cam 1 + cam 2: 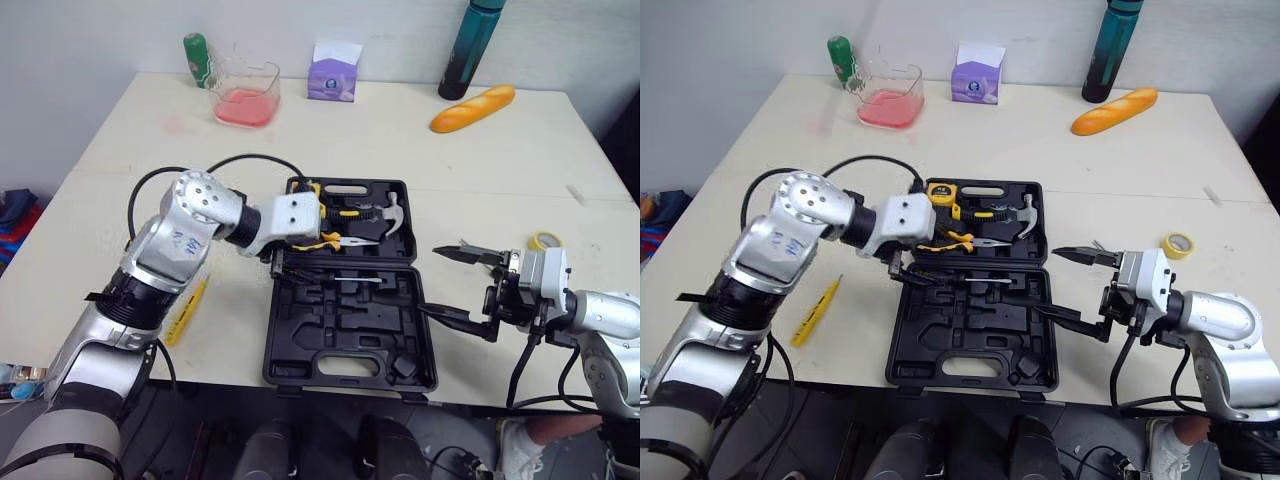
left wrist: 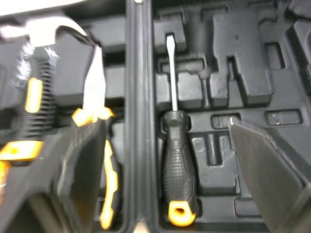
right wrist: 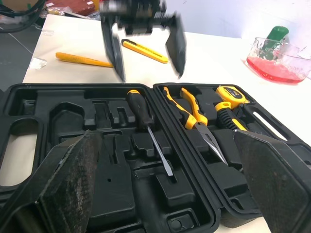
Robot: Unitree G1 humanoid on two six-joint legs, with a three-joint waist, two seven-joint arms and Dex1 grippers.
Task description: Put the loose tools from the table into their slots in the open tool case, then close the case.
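Tool case [image 1: 275, 345] lies open close to the front edge of the tabletop. Its rear half holds a hammer [image 1: 388, 214], pliers [image 1: 335, 240] and a tape measure [image 1: 940, 192], and its front half is mostly bare moulded slots. A black-handled screwdriver [image 2: 177, 170] lies seated in a slot of the front half just beside the hinge, its long axis running along the hinge line. The left gripper [image 2: 163, 124] hangs directly over it, jaws spread wide with nothing between them, its fingers straddling the handle and, as far as the wrist view shows, clear of it. The right gripper [image 1: 1048, 283] hovers at the case's right edge, jaws likewise wide open and empty. With the screwdriver apparently home, the step in hand looks like its release. The coming move turns on a yellow-handled tool [image 1: 812, 312] lying loose on the tabletop, off the case's left side and toward the front-left corner. It lies outward from the left jaws, between that arm's forearm and the case, with its long axis slanting from the front edge back toward the case. The left arm is much the nearer, and its jaws would probably need turning to close across that slant. A yellow tape roll [image 1: 1177, 244] sits near the right edge, closer to the right arm.
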